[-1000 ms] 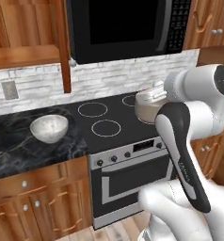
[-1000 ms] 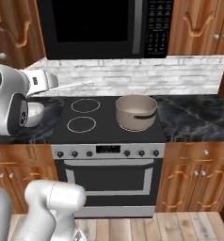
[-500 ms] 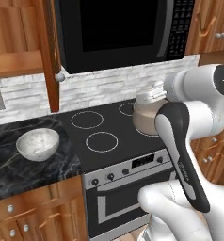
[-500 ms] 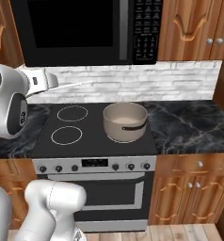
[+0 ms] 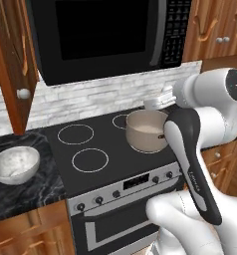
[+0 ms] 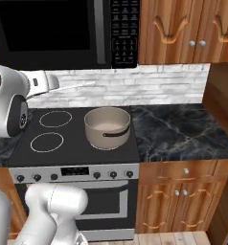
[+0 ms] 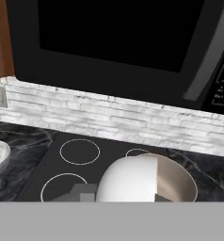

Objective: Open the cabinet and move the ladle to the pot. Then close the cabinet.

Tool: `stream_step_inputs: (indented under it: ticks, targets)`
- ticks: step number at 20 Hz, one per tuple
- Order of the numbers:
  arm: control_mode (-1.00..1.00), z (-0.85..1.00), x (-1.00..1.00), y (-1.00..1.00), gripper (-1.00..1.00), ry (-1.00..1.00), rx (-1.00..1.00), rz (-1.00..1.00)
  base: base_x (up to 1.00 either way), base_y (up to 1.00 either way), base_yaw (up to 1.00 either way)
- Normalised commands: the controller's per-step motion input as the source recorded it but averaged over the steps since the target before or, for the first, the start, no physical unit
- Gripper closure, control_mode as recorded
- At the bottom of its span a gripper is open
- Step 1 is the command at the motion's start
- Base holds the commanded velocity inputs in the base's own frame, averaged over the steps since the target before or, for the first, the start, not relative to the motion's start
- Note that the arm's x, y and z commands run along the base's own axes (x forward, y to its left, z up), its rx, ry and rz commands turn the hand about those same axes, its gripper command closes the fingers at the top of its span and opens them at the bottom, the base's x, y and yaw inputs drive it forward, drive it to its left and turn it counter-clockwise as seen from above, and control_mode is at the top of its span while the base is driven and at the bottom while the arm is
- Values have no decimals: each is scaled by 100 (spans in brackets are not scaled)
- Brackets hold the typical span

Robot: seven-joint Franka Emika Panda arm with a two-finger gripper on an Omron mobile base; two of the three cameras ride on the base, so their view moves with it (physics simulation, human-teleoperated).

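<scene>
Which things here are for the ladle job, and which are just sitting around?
For the job: slim white long-handled ladle; round grey-brown metal pot; reddish-brown wooden wall cabinet, door open.
Just sitting around: white speckled bowl; black microwave; black stovetop.

Even, shadowless rendered light is falling over all three views, bright enough to read every surface. The microwave [image 5: 105,35] door is staying flat black with no glare. The pot [image 6: 108,127] is showing only soft shading inside. Edges are looking slightly coarse, with no blur or lens distortion.
</scene>
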Motion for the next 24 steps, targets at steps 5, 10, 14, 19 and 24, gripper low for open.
stream_step_inputs:
  ticks: [5,10,14,19,24]
  targets:
    - [100,0,0,0,100,0,0,0,42,-37,-3]
    - [100,0,0,0,100,0,0,0,46,-19,-1]
    - [100,0,0,0,100,0,0,0,33,-2,0]
    - [100,0,0,0,100,0,0,0,17,0,0]
    - [100,0,0,0,100,0,0,0,1,0,0]
